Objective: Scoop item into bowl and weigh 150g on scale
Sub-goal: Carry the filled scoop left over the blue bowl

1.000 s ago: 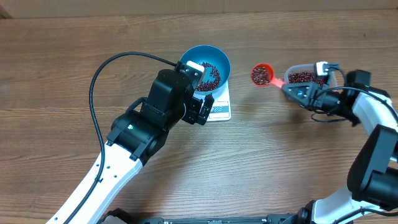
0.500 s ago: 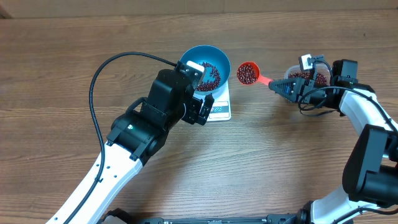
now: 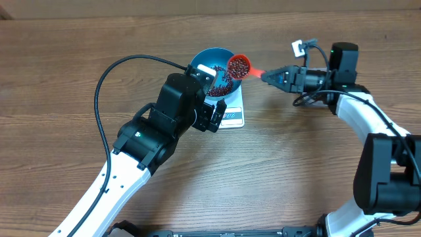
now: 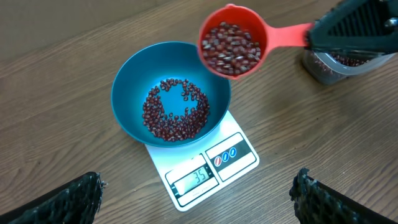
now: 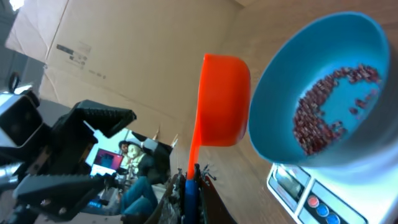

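Observation:
The blue bowl (image 3: 227,56) stands on the white scale (image 3: 234,117), whose display reads 35. A thin layer of dark red beans (image 4: 175,116) lies in the bowl (image 4: 127,99). My right gripper (image 3: 271,76) is shut on the handle of a red scoop (image 3: 239,66). The scoop (image 4: 232,48) is level and full of beans, and it hangs over the bowl's right rim. In the right wrist view the scoop (image 5: 221,99) shows from below, beside the bowl (image 5: 292,74). My left gripper (image 4: 196,196) is open and empty, above the scale's (image 4: 231,163) near edge.
A clear plastic tub (image 4: 339,67) of beans stands on the wooden table to the right of the scale, partly behind my right gripper. A black cable (image 3: 112,72) loops over the table to the left of the left arm.
My right gripper has carried the full scoop leftward from beside the tub to above the bowl's right rim. The left arm has not moved.

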